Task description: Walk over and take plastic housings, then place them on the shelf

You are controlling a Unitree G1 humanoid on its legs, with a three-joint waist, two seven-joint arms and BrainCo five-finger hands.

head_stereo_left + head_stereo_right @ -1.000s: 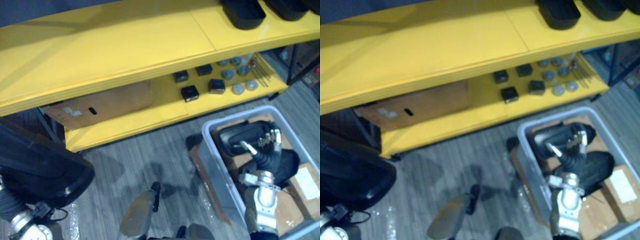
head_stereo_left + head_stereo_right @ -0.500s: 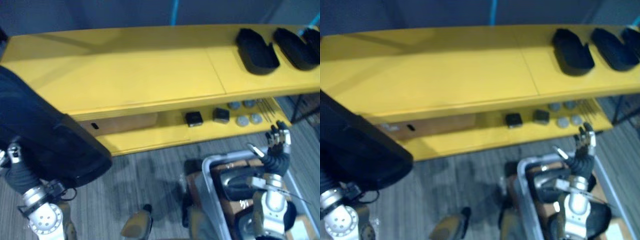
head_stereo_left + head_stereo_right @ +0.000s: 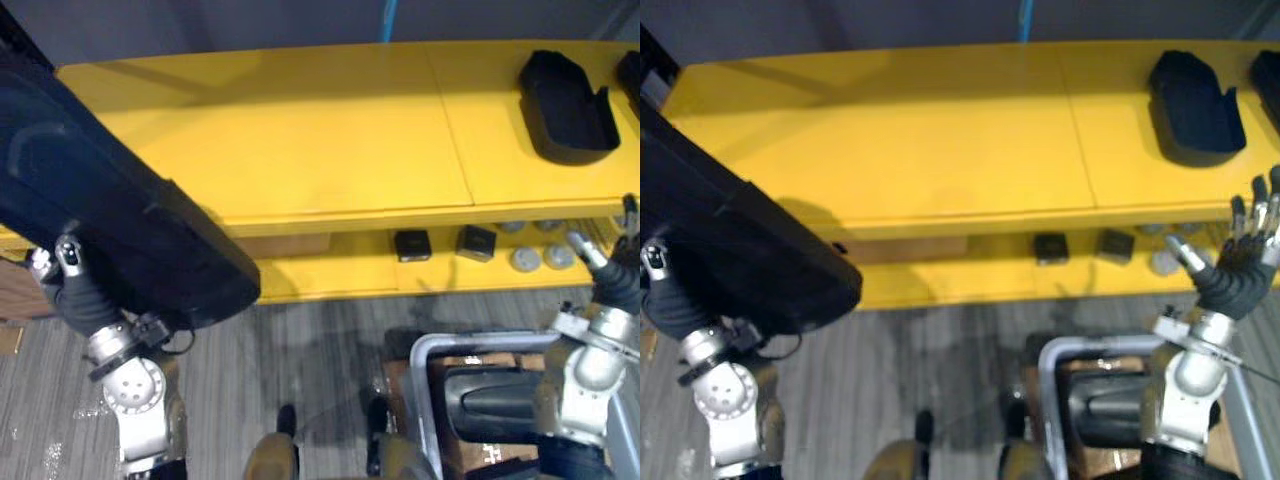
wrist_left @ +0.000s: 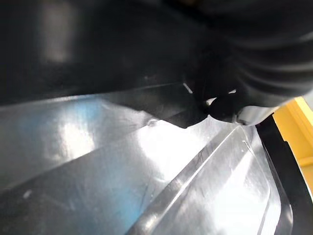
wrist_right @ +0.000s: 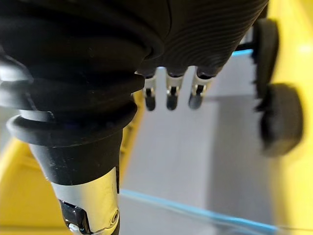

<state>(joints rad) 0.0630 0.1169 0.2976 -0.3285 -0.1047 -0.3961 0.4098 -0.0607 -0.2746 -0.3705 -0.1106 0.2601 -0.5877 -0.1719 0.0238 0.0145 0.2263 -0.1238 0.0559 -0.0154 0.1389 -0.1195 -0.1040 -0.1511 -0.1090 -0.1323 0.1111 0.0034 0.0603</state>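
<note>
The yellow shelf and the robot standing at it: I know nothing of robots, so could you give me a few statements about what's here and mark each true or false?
1. The right hand grips a black part. False: its fingers are straight and hold nothing.
2. A black housing lies on top of the yellow shelf. True.
3. The grey bin on the floor holds nothing. False: another housing lies in it.
4. Small black boxes and grey discs sit on the shelf's lower level. True.
5. A large housing is up at the left hand, by the shelf's left end. True.
</note>
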